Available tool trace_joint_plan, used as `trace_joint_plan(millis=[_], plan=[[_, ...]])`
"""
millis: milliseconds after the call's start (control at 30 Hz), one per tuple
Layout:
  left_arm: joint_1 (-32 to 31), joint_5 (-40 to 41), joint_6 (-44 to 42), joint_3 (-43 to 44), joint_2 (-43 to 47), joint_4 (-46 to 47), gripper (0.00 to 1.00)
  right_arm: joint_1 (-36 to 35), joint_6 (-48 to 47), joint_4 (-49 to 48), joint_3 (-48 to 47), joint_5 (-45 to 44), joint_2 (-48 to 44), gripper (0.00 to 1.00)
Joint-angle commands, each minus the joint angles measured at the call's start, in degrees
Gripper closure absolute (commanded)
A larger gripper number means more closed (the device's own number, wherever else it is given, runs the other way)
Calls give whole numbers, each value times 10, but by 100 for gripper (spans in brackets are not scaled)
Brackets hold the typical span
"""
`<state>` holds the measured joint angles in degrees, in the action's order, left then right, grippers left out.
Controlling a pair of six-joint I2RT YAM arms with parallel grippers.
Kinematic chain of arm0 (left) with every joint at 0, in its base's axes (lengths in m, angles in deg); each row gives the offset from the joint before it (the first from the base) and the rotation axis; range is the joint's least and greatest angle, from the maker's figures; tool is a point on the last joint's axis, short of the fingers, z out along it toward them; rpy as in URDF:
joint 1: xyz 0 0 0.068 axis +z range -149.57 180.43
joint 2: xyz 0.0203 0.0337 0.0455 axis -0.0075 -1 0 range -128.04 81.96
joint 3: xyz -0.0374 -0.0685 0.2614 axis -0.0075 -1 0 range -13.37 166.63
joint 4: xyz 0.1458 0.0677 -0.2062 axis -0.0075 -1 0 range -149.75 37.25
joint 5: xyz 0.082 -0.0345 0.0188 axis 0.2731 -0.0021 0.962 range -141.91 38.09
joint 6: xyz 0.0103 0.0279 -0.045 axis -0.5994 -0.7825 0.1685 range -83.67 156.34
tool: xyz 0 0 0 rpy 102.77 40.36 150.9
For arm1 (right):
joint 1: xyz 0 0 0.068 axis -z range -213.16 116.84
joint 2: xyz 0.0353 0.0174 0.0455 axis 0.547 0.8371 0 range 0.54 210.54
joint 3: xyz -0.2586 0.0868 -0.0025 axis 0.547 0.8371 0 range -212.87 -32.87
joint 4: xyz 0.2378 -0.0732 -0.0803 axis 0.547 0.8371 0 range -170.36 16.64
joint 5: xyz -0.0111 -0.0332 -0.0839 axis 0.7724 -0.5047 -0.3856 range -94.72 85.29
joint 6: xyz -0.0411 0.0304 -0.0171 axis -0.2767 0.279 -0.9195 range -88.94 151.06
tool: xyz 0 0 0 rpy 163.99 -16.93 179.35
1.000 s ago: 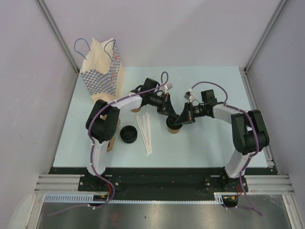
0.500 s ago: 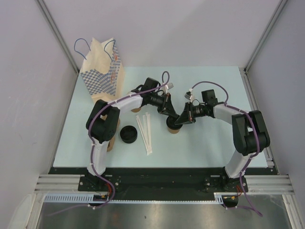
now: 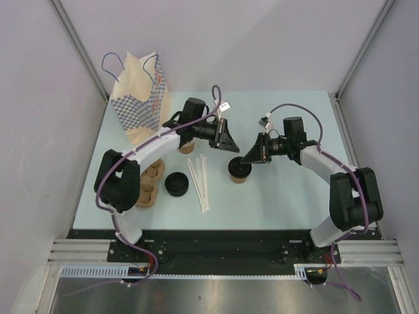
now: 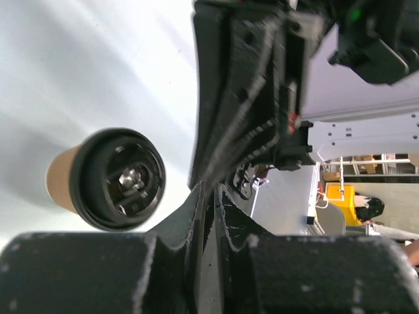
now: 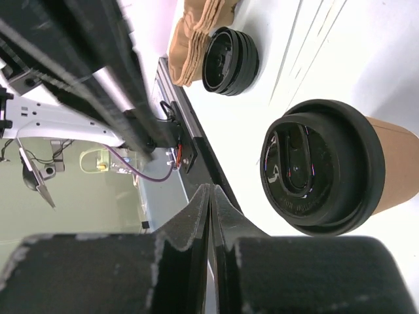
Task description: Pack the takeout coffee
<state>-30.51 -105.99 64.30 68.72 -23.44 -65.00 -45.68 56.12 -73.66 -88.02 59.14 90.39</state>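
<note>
Bases first: left arm base (image 3: pixel 131 243) at 7 o'clock of the table (image 3: pixel 294 196), right arm base (image 3: pixel 322 241) at 5 o'clock, both on the near edge.

Next row out, left to right: stack of tan cardboard cup carriers at 8 o'clock from centre, its left side hidden behind the left arm's elbow. Just beside it is a low pile of loose black lids (image 3: pixel 176 184), then white straws (image 3: pixel 200 180) fanned on the surface. Carriers and lids are too stacked to count.

Task item, the takeout coffee (image 3: pixel 239 171), stands upright just right of centre with its lid on, held by nothing. In the left wrist view the takeout coffee (image 4: pixel 111 178) sits at 9 o'clock of the fingertips, apart from them, with the cup wall only a tan sliver beside the lid. In the right wrist view the takeout coffee (image 5: pixel 321 167) sits at 3 o'clock, lid full-face, cup body cut off at the frame edge.

Right gripper (image 3: pixel 249 159) hangs at the cup's 1 o'clock, close to the lid. Its fingers (image 5: pixel 177 229) are pinched together on nothing and clear of the lid. Left gripper (image 3: pixel 230 142) is at the cup's 11 o'clock. Its fingers (image 4: pixel 177 222) are nearly together with a thin slit between them, empty. Each wrist view shows the other arm up close.

Farther out, a second tan cup (image 3: pixel 186 146) is mostly hidden behind the left forearm. At 10 o'clock, far corner, a paper bag (image 3: pixel 139 98) stands upright with its handles up. Its inside cannot be seen.
</note>
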Motion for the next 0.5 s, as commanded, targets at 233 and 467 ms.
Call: trace_joint_plan(millis=[233,467], plan=[[-32,48,-40,-28,-7,-11,89,-21,-62,64,2,-35,8,93],[-33,60,-48,-42,-45,-31,92,-17,-97,77,7,-48,46,93]])
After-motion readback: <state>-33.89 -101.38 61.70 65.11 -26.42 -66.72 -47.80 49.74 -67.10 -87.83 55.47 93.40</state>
